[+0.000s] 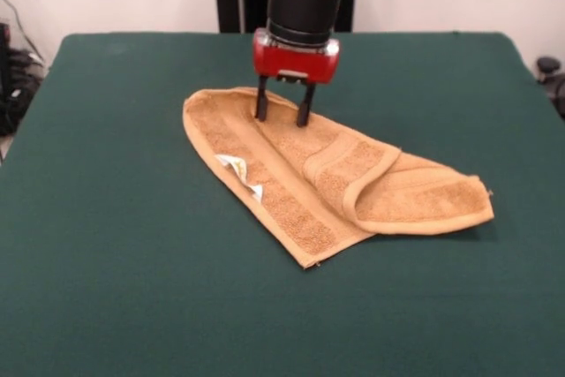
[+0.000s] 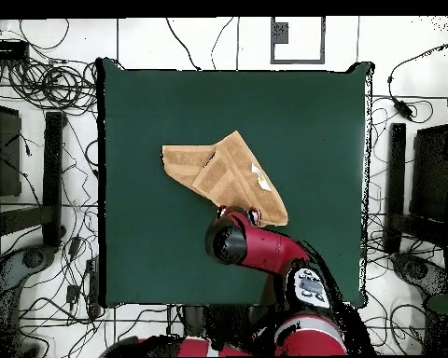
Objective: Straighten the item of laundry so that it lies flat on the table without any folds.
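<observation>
The item of laundry [image 1: 300, 178], a tan terry towel, lies folded near the middle of the green table [image 1: 106, 218]. Its right end is doubled over into a loop, and a white tag [image 1: 238, 168] shows on the left part. My gripper [image 1: 282, 114] stands upright over the towel's far edge. It is open, with both fingertips [image 1: 261, 110] down at the cloth. In the overhead view the towel [image 2: 214, 168] spreads up and left from the gripper [image 2: 238, 214], whose tips are mostly hidden by the arm [image 2: 256, 247].
Green cloth [image 2: 144, 103] runs wide on every side of the towel. Off the table, cables and black stands [image 2: 52, 163] crowd the floor on both sides.
</observation>
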You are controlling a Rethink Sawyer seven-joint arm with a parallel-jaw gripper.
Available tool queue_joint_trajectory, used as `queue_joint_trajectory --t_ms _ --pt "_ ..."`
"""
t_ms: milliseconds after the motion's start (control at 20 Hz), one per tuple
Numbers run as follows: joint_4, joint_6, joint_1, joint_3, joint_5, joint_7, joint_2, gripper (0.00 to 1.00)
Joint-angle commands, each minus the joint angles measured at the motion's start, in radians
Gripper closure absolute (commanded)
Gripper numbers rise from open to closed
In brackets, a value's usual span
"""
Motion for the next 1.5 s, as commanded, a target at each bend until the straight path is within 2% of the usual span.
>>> queue_joint_trajectory --t_ms 50,300,500,850,1100,1500 --pt "-0.028 0.149 0.097 0.062 0.003 0.124 -0.074 0.0" --pt "-0.124 0.389 0.142 0.042 0.031 0.099 -0.119 0.0" --pt "-0.198 0.483 0.177 0.029 0.022 0.106 -0.115 0.0" --pt "-0.329 0.651 0.133 0.092 -0.009 0.033 -0.096 0.0" --pt "-0.333 0.654 0.116 0.106 -0.019 0.026 -0.105 0.0" --pt "-0.237 0.506 0.11 0.113 -0.03 0.075 -0.138 0.0"
